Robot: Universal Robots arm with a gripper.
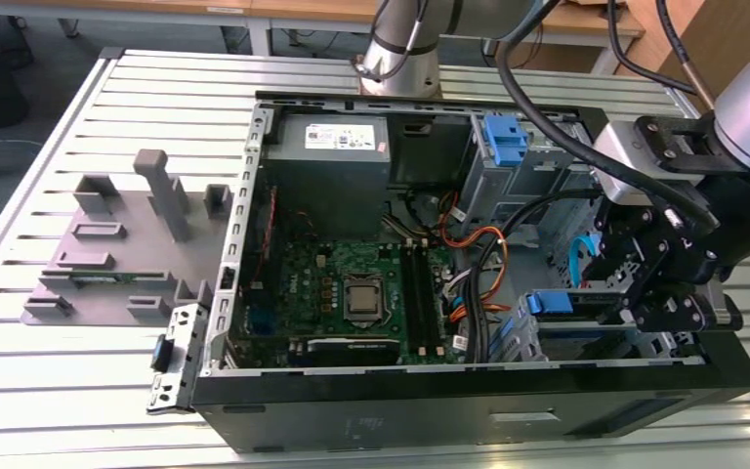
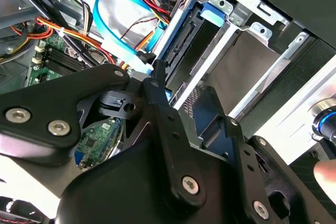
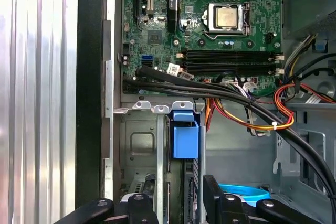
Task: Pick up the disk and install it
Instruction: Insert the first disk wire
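Black linkage of the gripper (image 3: pixel 181 195) sits in the foreground of both wrist views, poised right over the drive cage (image 3: pixel 139 145), which I take as my reference. Set edgewise in one slot of that cage is the disk (image 3: pixel 185 139), its blue bracket tab projecting past the cage's edge toward the motherboard (image 3: pixel 157 35); the gripper straddles the disk's exposed end. Whether it is clamped on the disk or released from it I cannot tell. Beside the cage, inside the computer case (image 1: pixel 479 410), the green motherboard lies flat with the processor showing in its socket (image 3: pixel 227 18). Between cage and motherboard run thick black cables (image 3: pixel 210 90) and a bundle of red, orange and yellow wires (image 3: pixel 252 121); a light blue flat cable (image 2: pixel 113 19) loops just beside the cage. In the exterior view I read the grey power-supply box (image 1: pixel 336 147) in the case corner well apart from the cage, a tall blue latch piece (image 1: pixel 506 142) nearer the cage, and a grey fixture (image 1: pixel 114 244) on the slatted table (image 1: pixel 36 176) outside the case, on the side away from the cage
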